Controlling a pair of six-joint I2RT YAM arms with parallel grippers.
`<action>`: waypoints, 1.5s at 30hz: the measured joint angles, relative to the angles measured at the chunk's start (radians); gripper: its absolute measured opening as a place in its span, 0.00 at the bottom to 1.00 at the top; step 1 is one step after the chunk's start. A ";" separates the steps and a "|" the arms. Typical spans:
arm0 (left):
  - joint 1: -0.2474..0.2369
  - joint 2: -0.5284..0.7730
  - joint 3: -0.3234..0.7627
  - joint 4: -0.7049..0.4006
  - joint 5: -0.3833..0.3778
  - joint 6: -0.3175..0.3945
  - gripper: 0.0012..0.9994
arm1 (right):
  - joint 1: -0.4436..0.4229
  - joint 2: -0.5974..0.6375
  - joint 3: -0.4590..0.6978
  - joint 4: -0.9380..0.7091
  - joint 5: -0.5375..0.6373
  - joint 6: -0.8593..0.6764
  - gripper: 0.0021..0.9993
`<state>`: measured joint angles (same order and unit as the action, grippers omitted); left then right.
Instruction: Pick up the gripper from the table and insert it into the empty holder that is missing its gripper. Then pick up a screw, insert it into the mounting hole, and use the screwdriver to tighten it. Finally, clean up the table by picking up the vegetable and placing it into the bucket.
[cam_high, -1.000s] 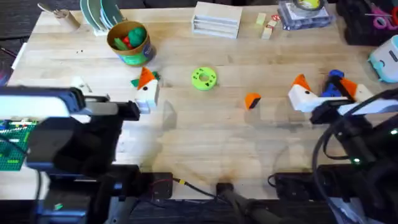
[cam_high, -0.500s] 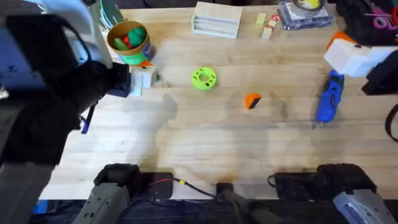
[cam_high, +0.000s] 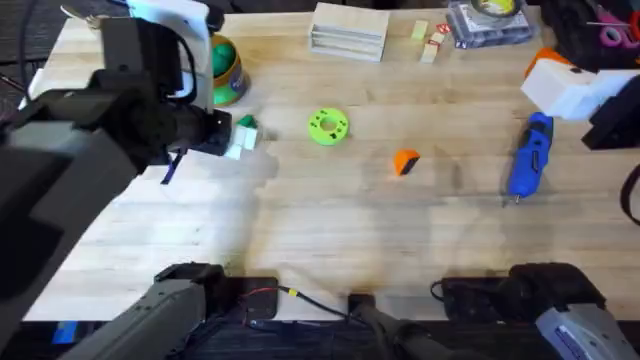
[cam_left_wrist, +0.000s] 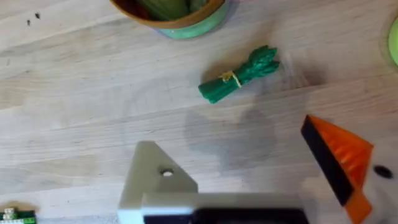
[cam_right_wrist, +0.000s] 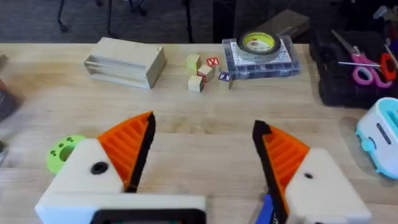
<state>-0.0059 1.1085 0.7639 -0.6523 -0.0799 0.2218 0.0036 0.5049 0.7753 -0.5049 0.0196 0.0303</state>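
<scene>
Looked down on a pale, grained plank table (cam_high: 330, 230), with the left arm looming dark and bulky over its left side. Found the left gripper (cam_left_wrist: 227, 134) hanging open above bare wood near the bucket (cam_high: 225, 70), a round tin with a yellow rim and a glossy green wall. From the left wrist, made out what the overhead hid: one finger was only the holder (cam_left_wrist: 152, 183), a smooth cream wedge with a small round hole and no tip, while the other wore a ribbed orange pad edged in black. Placed the right gripper (cam_right_wrist: 204, 121) at the table's far right, its two orange-ribbed white fingers spread wide on nothing. Noted the screwdriver (cam_high: 528, 155) lying just beside it, thick blue handle, thin metal tip toward the near edge. Spotted a lime-green round disc (cam_high: 328, 126) at mid-table. Picked out the vegetable (cam_left_wrist: 239, 74), dark green, leafy, banded in yellow, lying flat between bucket and left fingers. Saw the gripper (cam_high: 405, 161), a small orange wedge, lying loose between disc and screwdriver.
</scene>
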 joint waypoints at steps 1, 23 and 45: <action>0.000 0.032 0.000 0.008 0.000 0.000 0.99 | 0.000 0.000 0.000 0.000 0.001 0.000 0.99; 0.000 -0.200 0.019 0.004 0.125 0.006 0.96 | 0.000 0.000 0.000 0.000 0.001 0.000 0.99; -0.001 -0.738 0.039 0.028 0.461 -0.126 0.99 | 0.000 0.000 0.000 0.000 0.001 0.000 0.99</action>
<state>-0.0071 0.3702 0.8024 -0.6244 0.3814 0.0956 0.0036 0.5049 0.7753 -0.5053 0.0208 0.0303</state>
